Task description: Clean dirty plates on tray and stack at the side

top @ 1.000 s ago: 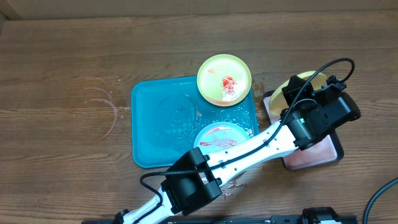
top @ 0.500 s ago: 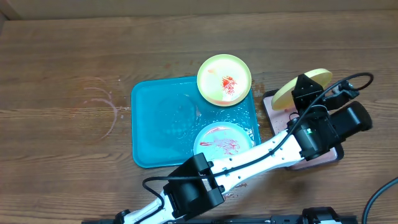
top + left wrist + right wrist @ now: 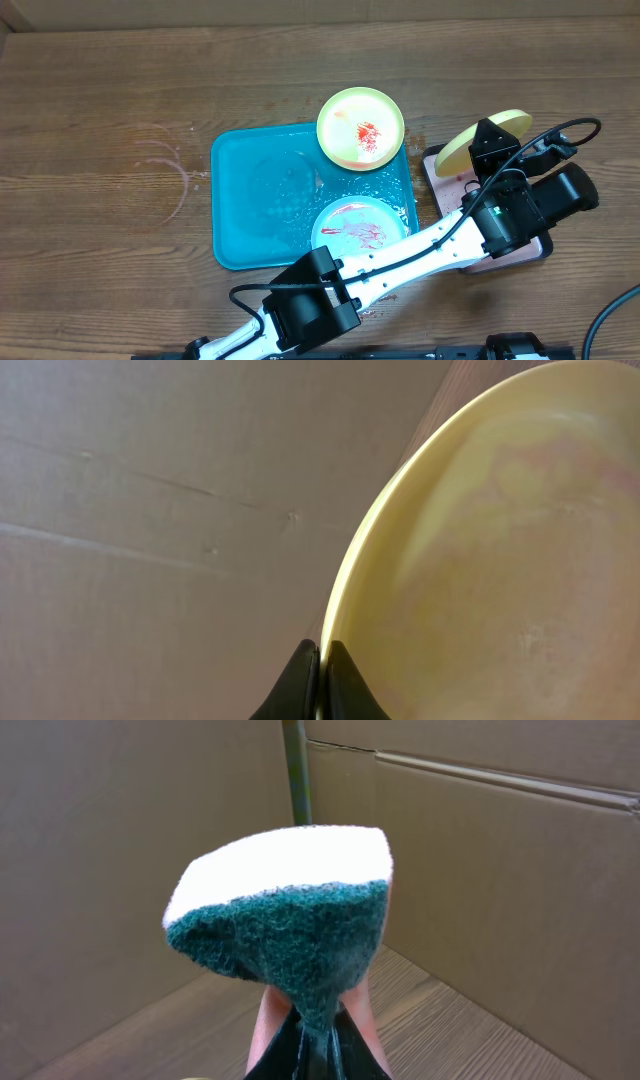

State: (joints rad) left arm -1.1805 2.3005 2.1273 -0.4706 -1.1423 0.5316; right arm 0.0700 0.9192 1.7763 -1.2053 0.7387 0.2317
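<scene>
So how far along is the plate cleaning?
Done: nothing stacked that I can see. In hand: left gripper pinches a yellow-green plate, tilted above the pink tray, only a faint pink tinge on it; right gripper holds the sponge. Left: second yellow-green plate, overhanging the teal tray's rim, and light blue plate in it, both sauce-smeared.

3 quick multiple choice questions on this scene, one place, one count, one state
1. Where is the blue plate? A on the tray B held in the air C under another plate
2. How many plates show from overhead? A two B three C four
3. The right gripper is: A open B shut on a sponge C shut on a plate
1 A: it lies inside the tray's rim.
2 B: the blue plate, a yellow plate on the tray's rim, a tilted plate in the left gripper.
3 B: the sponge sits pinched in it.
</scene>
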